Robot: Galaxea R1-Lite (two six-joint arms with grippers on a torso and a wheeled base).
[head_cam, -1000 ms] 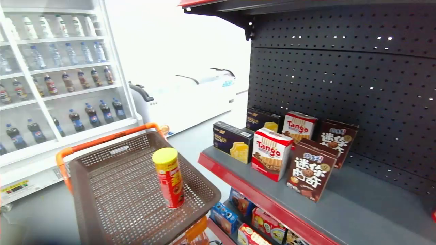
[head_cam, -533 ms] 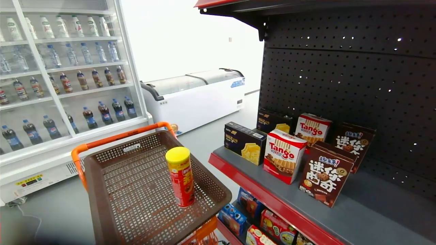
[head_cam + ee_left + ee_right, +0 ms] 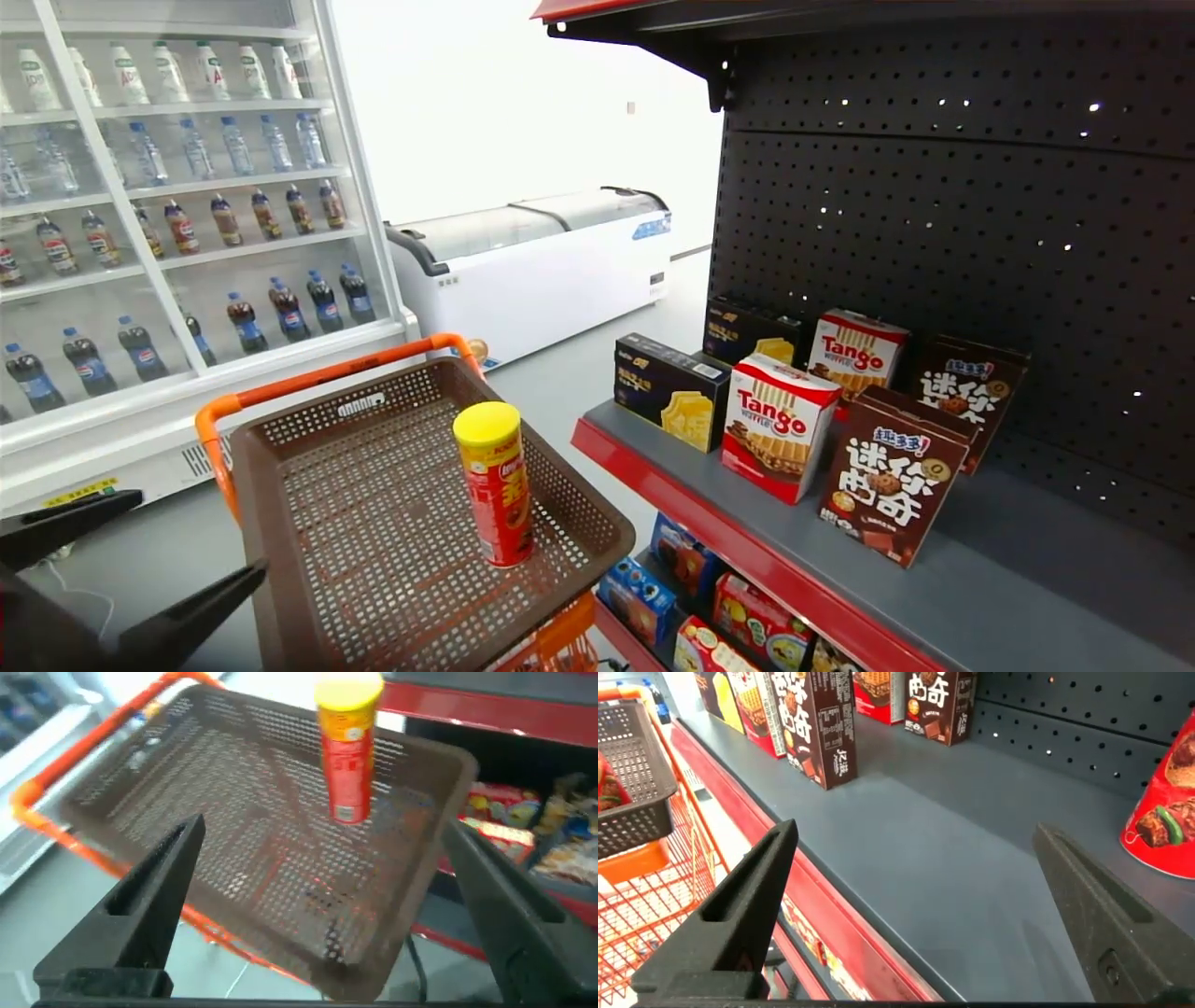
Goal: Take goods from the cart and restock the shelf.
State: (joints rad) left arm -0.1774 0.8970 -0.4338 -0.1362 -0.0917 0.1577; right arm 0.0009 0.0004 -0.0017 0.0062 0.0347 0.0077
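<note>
Standing upright in the cart (image 3: 373,403), the canister (image 3: 495,485) looks light, stiff, slick; pinch mid-body with your wide-open left gripper (image 3: 201,530).

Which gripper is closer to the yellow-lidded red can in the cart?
Left. The left gripper sits open beside the cart, facing the can; the right gripper is open over the shelf.

Left gripper (image 3: 203,530), right gripper (image 3: 917,829): both splayed
</note>
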